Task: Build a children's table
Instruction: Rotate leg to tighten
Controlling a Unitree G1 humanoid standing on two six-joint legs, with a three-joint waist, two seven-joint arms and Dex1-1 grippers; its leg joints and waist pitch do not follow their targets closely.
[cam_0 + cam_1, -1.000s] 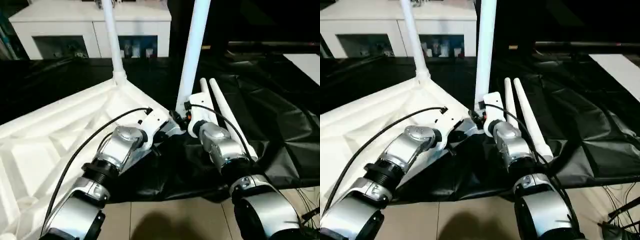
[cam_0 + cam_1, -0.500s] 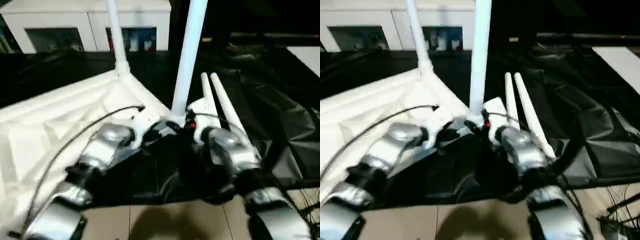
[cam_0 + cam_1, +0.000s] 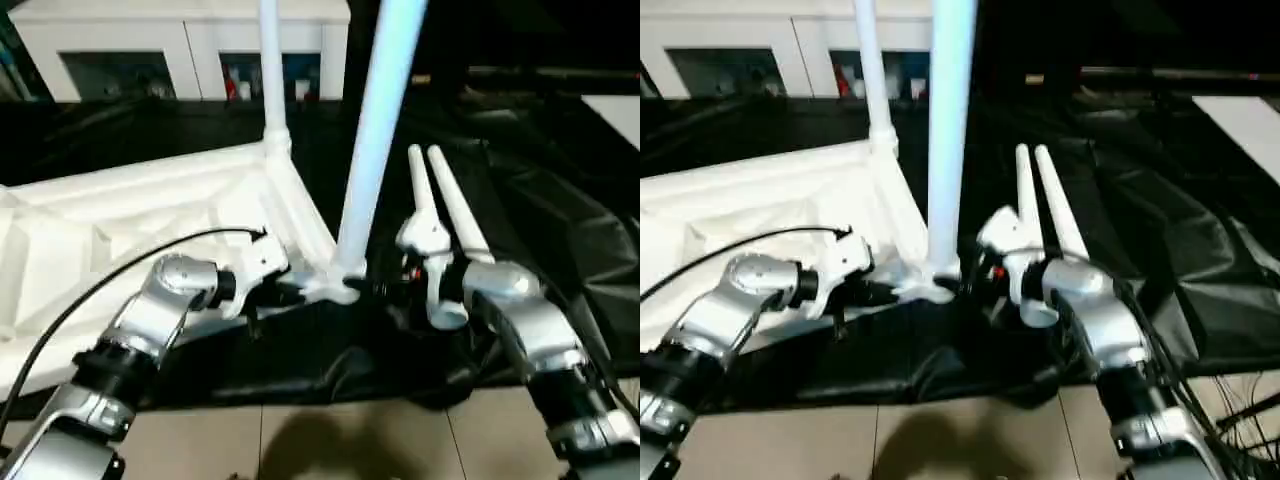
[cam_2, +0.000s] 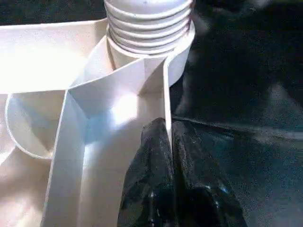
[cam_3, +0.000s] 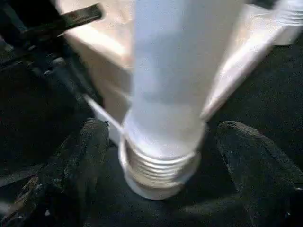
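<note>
The upturned tabletop (image 3: 130,215) lies on black sheeting, and at its near corner socket (image 5: 158,177) a leg (image 3: 375,130) stands upright, threads showing. The right gripper (image 5: 165,156) straddles the leg's base, fingers wide and apart from it. The left gripper (image 4: 168,142), nearer the tabletop, is pinched shut on a rib (image 4: 165,94) just beside that socket.

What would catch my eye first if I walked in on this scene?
A tall white tapered tube leg stands upright in the near corner socket of the white plastic ribbed tabletop, lying upside down on black sheeting. The left gripper pinches a rib beside it; the right gripper is open around the leg's threaded base.
</note>
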